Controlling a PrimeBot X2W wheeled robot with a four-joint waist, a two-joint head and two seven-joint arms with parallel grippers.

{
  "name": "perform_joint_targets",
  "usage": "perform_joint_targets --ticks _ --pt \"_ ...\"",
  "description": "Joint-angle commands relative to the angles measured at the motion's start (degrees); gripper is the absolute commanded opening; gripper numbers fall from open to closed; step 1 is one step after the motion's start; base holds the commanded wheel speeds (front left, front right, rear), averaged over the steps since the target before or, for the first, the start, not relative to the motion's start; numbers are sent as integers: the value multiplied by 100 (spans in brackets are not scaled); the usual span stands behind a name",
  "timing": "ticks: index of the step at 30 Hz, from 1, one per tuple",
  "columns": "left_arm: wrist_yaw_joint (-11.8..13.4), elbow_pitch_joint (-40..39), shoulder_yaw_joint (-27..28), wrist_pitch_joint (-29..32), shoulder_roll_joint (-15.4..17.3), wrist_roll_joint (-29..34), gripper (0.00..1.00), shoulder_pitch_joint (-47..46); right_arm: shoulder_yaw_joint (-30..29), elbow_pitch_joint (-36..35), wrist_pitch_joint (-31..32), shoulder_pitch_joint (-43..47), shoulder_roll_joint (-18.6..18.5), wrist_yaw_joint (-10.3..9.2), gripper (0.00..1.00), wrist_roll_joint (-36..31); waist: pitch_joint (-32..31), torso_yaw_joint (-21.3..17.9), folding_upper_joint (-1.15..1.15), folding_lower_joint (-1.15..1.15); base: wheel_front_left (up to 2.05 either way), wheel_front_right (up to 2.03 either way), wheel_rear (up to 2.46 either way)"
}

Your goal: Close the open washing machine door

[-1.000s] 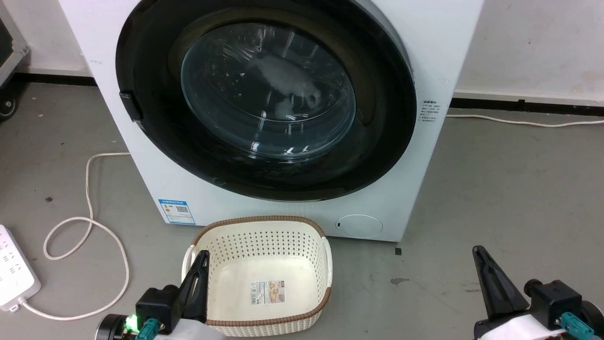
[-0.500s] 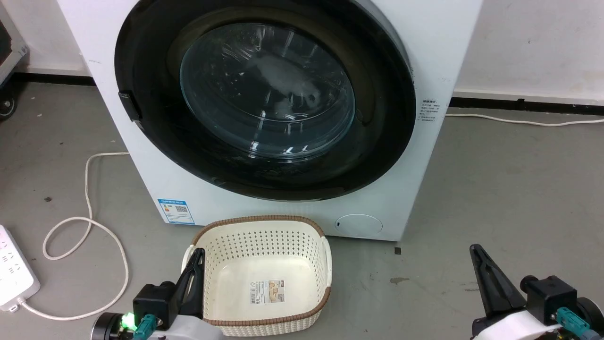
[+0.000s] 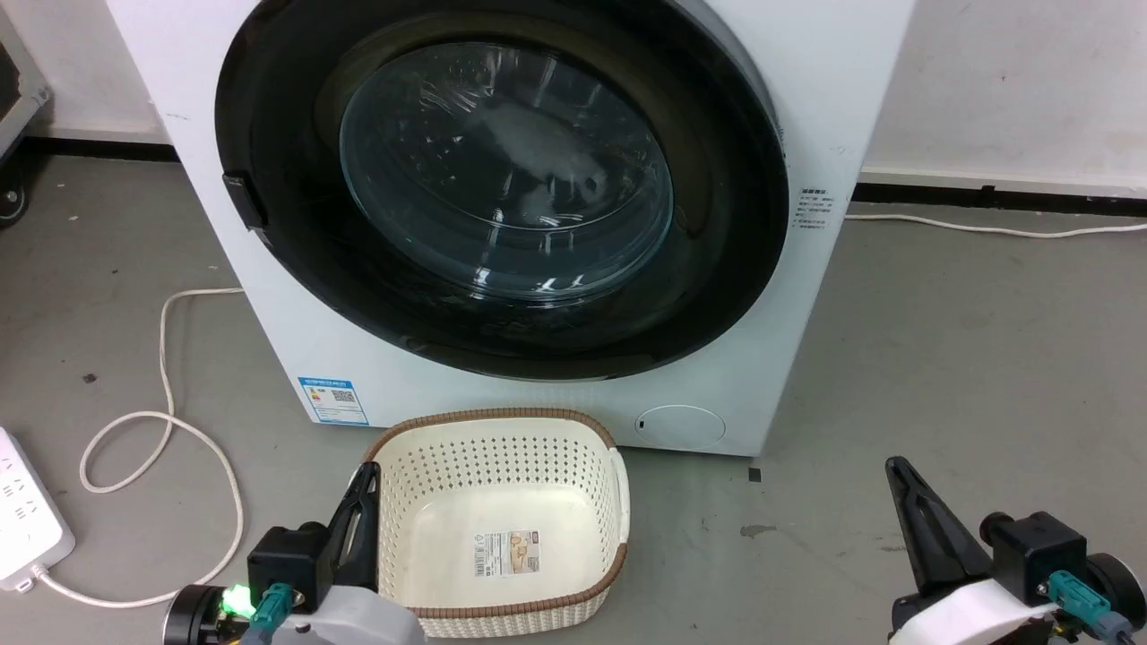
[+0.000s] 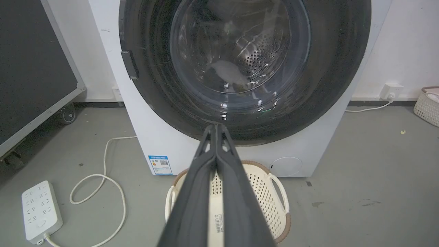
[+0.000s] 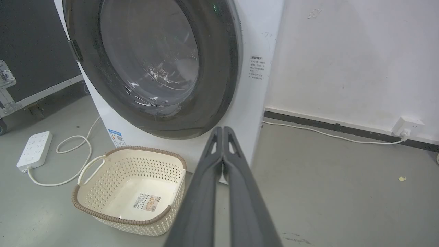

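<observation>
The washing machine (image 3: 780, 358) is a big white box facing me, with a blue label sticker (image 3: 332, 399) low on its front. Its door (image 3: 296, 260), a wide glossy black rim around a bulging glass window (image 3: 506, 170), lies flat against the front; a dark latch handle (image 3: 244, 199) sits on the rim's left. Through the glass the perforated drum (image 4: 260, 55) shows. My left gripper (image 3: 366, 479) is shut, low at the left beside the basket. My right gripper (image 3: 896, 475) is shut, low at the right over bare floor. Both grippers (image 4: 216, 127) (image 5: 223, 129) hold nothing and stand well short of the door.
A cream perforated basket (image 3: 618, 502) with a brown rim stands on the floor right before the machine. A white power strip (image 3: 27, 520) and looped cable (image 3: 161, 421) lie at the left. A black wheeled panel (image 4: 31, 79) stands left; a wall socket (image 5: 406, 126) is at the right.
Both grippers have drifted slightly left in the head view; the picture has shifted a little too. The door has stayed where it was.
</observation>
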Motion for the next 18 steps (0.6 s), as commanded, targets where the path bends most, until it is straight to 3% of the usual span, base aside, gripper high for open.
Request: perform_joint_targets --ticks 1,18 --pt "28 -32 26 31 -5 36 0 -57 9 -40 22 -69 35 -3 0 -47 0 0 0 0 0 0 0" --pt "91 -126 105 230 -10 113 0 -93 41 -83 208 -126 46 -3 0 -108 11 -12 0 0 0 0 0"
